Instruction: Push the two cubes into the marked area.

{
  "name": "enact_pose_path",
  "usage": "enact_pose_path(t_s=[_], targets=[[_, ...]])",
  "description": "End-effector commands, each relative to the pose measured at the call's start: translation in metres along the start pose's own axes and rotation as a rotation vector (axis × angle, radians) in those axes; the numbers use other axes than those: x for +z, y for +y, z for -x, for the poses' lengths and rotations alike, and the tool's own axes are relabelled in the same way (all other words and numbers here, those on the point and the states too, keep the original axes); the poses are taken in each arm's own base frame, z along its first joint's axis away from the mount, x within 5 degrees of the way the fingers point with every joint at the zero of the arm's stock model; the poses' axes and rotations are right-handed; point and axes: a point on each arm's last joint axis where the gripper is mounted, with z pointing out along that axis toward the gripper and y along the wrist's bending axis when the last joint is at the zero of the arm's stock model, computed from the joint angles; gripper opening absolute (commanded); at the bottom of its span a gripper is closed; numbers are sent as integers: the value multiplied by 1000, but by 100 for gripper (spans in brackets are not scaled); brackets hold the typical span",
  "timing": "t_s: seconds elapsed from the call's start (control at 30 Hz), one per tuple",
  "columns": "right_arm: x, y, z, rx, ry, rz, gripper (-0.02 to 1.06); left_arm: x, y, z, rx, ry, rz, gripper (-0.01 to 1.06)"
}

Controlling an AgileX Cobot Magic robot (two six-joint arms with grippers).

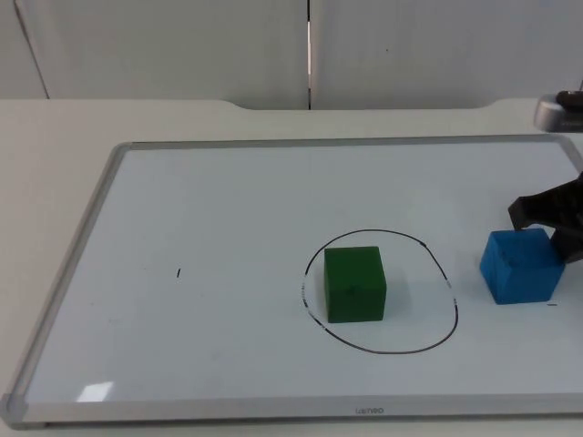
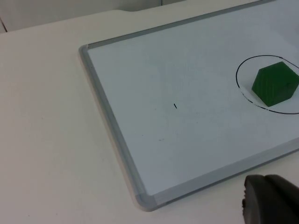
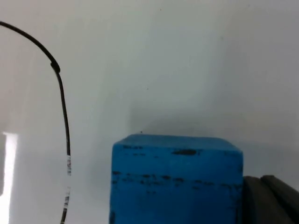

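While the green cube (image 1: 354, 284) sits inside the marked circle (image 1: 446, 284), the blue cube (image 1: 521, 265) lies just outside, right gripper (image 1: 549, 218) against its far side. Both grippers' fingers are shut; the left arm waits. An off-centre push might spin the blue cube past the ring.

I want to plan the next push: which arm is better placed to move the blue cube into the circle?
The right. The right gripper sits just behind the blue cube, which lies outside the marked circle. The green cube is already inside.

A white table top (image 1: 55, 164) ends at a grey partition wall (image 1: 182, 45).
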Motion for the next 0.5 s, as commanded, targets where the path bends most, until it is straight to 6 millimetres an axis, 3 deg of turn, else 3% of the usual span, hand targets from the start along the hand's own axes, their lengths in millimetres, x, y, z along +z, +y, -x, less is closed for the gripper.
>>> enact_pose_path(t_s=[0.0,0.47], targets=[[0,2,-1,-1,-7,4,0,1,-1,0,-10,-8,-5,0],[0,2,-4,1,32,1,0,1,-1,0,-10,-8,-5,0]])
